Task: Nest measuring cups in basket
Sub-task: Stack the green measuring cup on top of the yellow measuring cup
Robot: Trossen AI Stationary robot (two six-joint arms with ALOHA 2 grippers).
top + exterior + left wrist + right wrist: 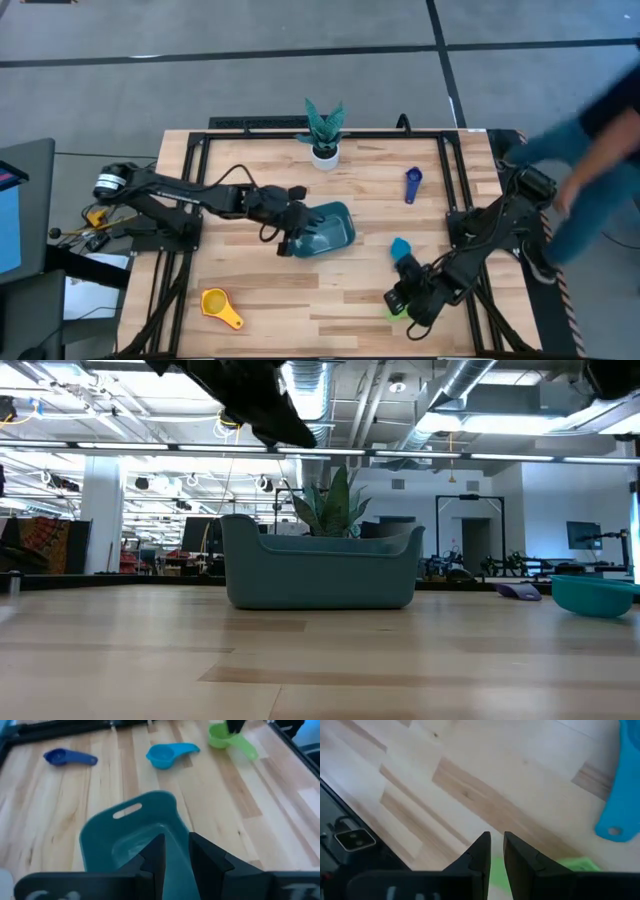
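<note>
1. Left hand (291, 240) over basket (330, 228) near worktop (300, 300) centre, fingers narrowly apart, clear of its wall.
2. Right hand (403, 303) above green cup (225, 737), largely hidden.
3. Person (590, 170) blurred at edge.

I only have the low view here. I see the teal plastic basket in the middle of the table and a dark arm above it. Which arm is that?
Observer: The left arm. Its pincer is well above the teal plastic basket.
Operator: Are any cups inside the basket?
Observer: None shows in the part of its floor that the left wrist view sees.
Operator: And where is the right arm?
Observer: Its pincer is low over the small green plastic measuring cup, near the table's edge on the right arm's side.
</note>
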